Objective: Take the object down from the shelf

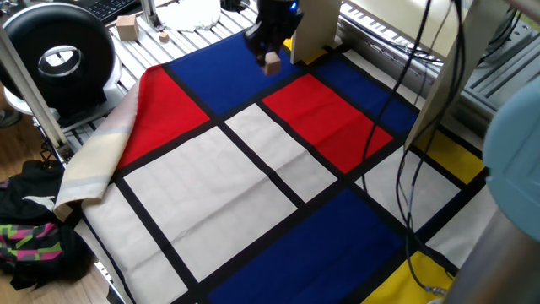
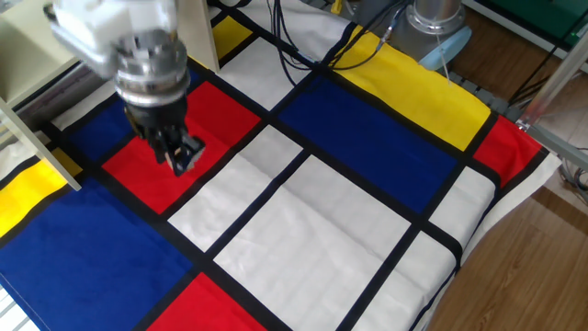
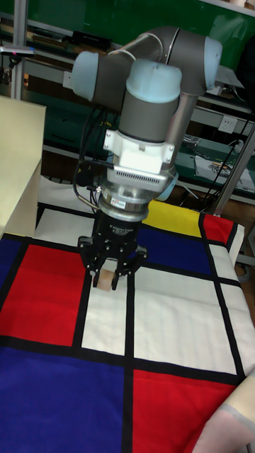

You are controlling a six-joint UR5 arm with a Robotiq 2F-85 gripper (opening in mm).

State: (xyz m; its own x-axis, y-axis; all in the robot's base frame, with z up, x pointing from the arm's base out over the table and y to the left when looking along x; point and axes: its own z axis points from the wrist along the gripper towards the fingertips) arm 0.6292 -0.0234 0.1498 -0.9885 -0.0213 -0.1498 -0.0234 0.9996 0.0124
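Note:
My gripper (image 3: 108,274) is shut on the object (image 3: 106,279), a tiny tan block that shows between the fingertips. In one fixed view the block (image 1: 272,62) hangs under the dark gripper (image 1: 267,52), just left of the shelf's (image 1: 315,30) cream upright board and above the blue field of the cloth. From the other side the gripper (image 2: 178,156) is blurred over a red field, right of the shelf (image 2: 32,51), and the block cannot be made out there. In the tall view the shelf (image 3: 18,166) stands at the left edge.
A colour-block cloth (image 1: 253,177) covers the table. Black cables (image 1: 409,160) trail across its right side. A round black device (image 1: 59,52) and a larger wooden cube (image 1: 126,28) sit at the back left. The robot base (image 2: 432,18) stands at the far corner.

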